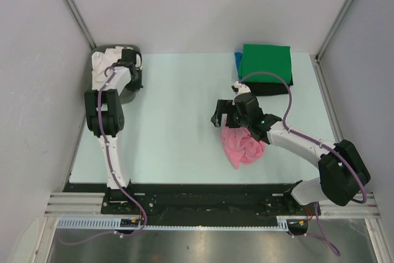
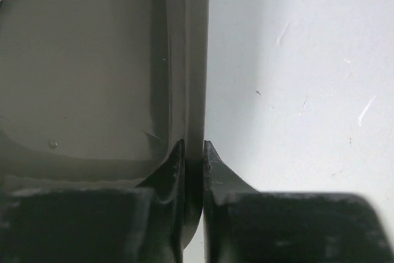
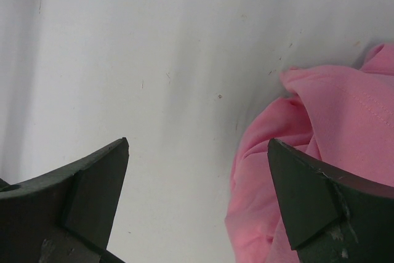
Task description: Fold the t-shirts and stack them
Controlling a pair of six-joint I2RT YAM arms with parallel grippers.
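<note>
Two states: left hand (image 2: 193, 145) tight on tray wall (image 2: 196, 60), right hand (image 3: 198, 146) wide beside pink t-shirt (image 3: 345, 121).

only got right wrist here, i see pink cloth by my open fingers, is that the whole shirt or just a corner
Observer: The whole pink t-shirt lies crumpled in one heap, partly under the right arm's wrist. The right gripper stands open at its edge.
Operator: any folded ones on the table
Observer: Yes, a stack at the far right corner: the green t-shirt on top, the black t-shirt under it, and an edge of the blue t-shirt showing at its left.
Operator: and the left arm
Observer: The left gripper is shut on the wall of the grey tray at the far left corner, where the white t-shirt lies.
</note>
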